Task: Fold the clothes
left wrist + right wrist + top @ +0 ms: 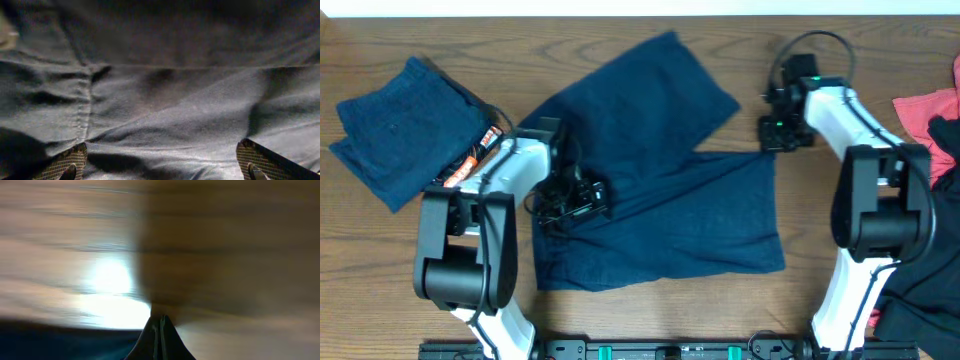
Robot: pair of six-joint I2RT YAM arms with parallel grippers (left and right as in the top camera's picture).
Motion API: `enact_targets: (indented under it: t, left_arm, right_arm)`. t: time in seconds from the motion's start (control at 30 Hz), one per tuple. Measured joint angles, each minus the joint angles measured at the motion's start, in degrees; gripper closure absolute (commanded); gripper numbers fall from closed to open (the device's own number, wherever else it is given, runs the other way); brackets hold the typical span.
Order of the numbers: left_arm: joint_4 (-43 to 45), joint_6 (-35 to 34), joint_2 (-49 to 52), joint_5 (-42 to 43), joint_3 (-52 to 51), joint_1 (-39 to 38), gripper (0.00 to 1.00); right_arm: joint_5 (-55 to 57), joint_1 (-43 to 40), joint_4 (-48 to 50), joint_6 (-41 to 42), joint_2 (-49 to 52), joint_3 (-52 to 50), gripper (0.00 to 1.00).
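Wooden table (400, 250), one, bearing four fabric pieces in sight. Navy blue shorts, two. The first pair of navy shorts (670, 170) lies opened out at the table's centre, one leg angled toward the far edge, the other running to the right, with wrinkles across the lower half. The second pair of navy shorts (395, 125) lies folded at the far left, well apart from the first; its orange-and-black tag (483, 150), one, shows at the edge nearest the left arm. Coral-red piece (925, 110), one, at the right edge, partly cut off by the frame. Black piece (920, 290), one, bunched at the near right corner beside the right arm's base. Left gripper (570, 200), one, low over the left part of the opened shorts; its wrist view shows two ribbed fingertips (62, 165) spread wide, with only creased navy cloth and a seam between them. Right gripper (775, 130), one, beside the right edge of the opened shorts over bare wood; the wrist view is blurred, its fingers (160, 335) pressed together, a corner of the navy shorts pinched between them.
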Motion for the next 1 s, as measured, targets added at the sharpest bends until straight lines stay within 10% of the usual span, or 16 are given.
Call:
enact_targets:
  t: [0.43, 0.57, 1.0]
  left_arm:
    - [2.36, 1.97, -1.9, -3.45, 1.92, 0.39, 0.02]
    - [0.7, 2.58, -7.26, -5.77, 3.52, 1.16, 0.02]
    - [-12.79, -6.82, -25.05, -12.41, 0.48, 1.18, 0.02]
  right_arm:
    - [4.48, -7.3, -4.37, 0.87, -7.08, -0.7, 0.75]
    - [2.45, -7.3, -6.43, 1.73, -12.02, -0.7, 0.01]
    - [-2.34, -6.51, -21.75, 8.26, -27.89, -2.71, 0.02]
